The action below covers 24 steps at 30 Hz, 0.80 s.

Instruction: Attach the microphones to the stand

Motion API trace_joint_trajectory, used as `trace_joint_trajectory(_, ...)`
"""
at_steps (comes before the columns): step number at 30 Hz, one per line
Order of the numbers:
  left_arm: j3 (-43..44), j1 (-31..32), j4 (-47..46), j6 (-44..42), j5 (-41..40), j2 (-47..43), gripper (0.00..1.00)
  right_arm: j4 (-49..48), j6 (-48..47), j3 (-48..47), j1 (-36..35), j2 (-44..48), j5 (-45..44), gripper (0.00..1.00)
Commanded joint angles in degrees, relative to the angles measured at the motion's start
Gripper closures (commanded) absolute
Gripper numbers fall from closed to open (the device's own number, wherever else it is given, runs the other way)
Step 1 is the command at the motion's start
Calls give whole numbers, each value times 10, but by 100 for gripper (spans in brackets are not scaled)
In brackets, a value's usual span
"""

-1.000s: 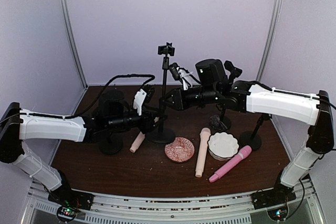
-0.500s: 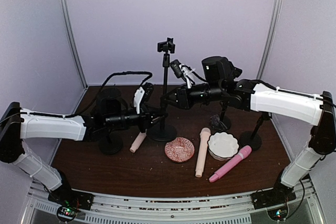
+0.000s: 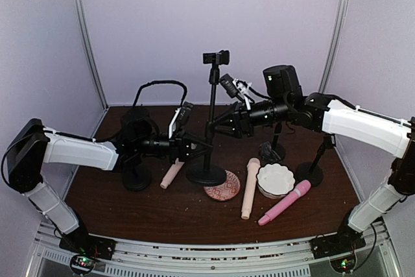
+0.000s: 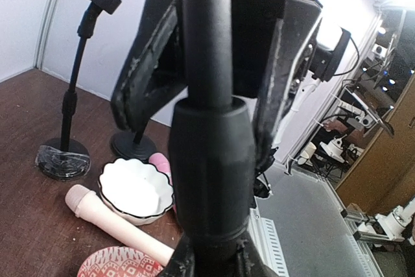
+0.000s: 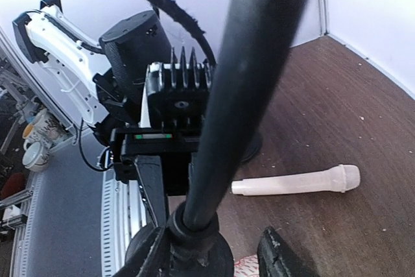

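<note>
The black stand stands mid-table, its clip empty and its pole leaning slightly right. My left gripper is shut on the lower pole; the collar fills the left wrist view above my fingers. My right gripper is open around the pole higher up, which rests against one finger. One peach microphone lies left of the base and also shows in the right wrist view. The other peach one and the pink one lie to the right.
A red patterned dish lies partly under the stand's base. A white scalloped bowl sits between the two right microphones. Other black stands rise at the left and right, with one behind.
The stand has shifted right and toward the front, and its base now overlaps the red dish. Both grippers moved right with it, staying at the pole.
</note>
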<state>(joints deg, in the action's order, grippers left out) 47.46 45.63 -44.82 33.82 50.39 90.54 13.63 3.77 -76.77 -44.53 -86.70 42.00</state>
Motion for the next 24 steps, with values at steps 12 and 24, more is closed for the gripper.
trace_joint_trajectory(12,22,7,46,-97,-141,-57,100,33,18,60,18,85,-104,45)
trace_joint_trajectory(24,28,30,130,-148,-229,-71,100,-56,101,-2,17,81,-112,39)
